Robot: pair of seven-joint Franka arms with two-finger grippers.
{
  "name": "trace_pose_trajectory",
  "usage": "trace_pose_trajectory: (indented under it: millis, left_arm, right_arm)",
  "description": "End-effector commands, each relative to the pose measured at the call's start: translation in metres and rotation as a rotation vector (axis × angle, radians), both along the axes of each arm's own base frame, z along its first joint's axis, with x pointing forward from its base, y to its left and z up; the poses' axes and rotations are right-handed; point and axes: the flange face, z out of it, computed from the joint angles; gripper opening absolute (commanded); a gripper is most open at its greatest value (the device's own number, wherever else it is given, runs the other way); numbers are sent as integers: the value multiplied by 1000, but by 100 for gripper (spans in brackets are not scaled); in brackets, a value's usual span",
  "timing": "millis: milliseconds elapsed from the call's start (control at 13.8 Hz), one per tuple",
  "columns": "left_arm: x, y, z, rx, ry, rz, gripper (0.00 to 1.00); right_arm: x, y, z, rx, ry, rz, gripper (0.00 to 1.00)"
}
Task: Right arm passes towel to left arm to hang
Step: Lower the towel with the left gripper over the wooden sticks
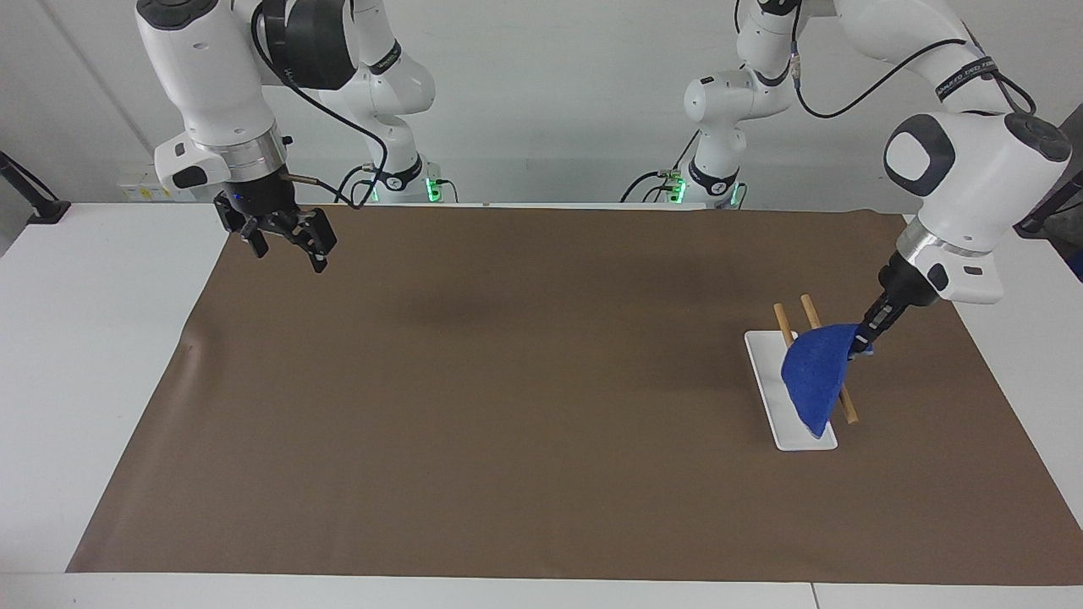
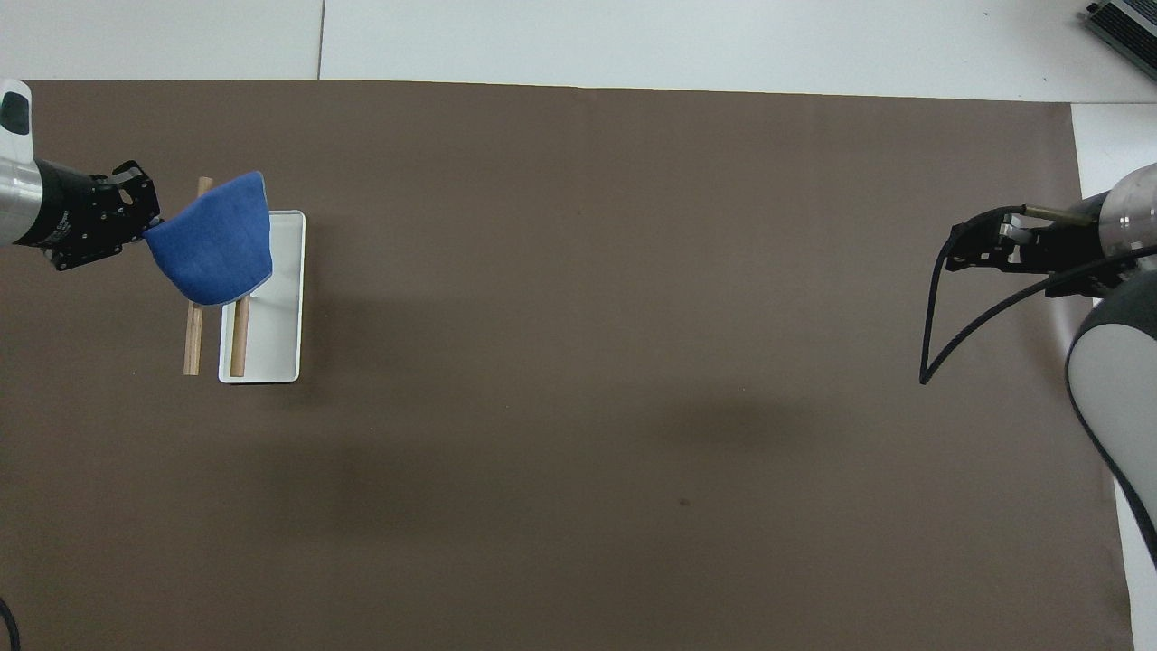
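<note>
Brown mat (image 1: 508, 406) covers table. Towel (image 1: 814, 376) is pinched at one corner by left gripper (image 1: 861, 345), draped over rack's wooden rods (image 1: 791, 330). Corner should be lowered across both rods before release. Right gripper (image 1: 283, 241) waits wide open, empty, over mat's edge.

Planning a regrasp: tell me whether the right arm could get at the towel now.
Probably not easily. The towel hangs over the rack at the left arm's end, clamped in the shut left gripper. The open right gripper waits over the mat's other end; only bare mat lies between.
</note>
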Motion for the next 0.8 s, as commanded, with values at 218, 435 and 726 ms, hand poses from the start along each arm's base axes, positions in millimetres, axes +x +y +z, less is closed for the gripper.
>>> trace_pose_trajectory:
  millis: [218,435,726]
  left_arm:
    - [-21,-8,-7,-4,38,-11,0]
    - [-35,-15,-25,33,56,-35,0]
    - [-28,-4,-25,187,-11,-79,0]
  right_arm:
    - [-6,-1,0,20,1,23,100]
    - [-8,-1,-1,19,5,28,100]
    - [-9,-1,-3,19,8,26,100]
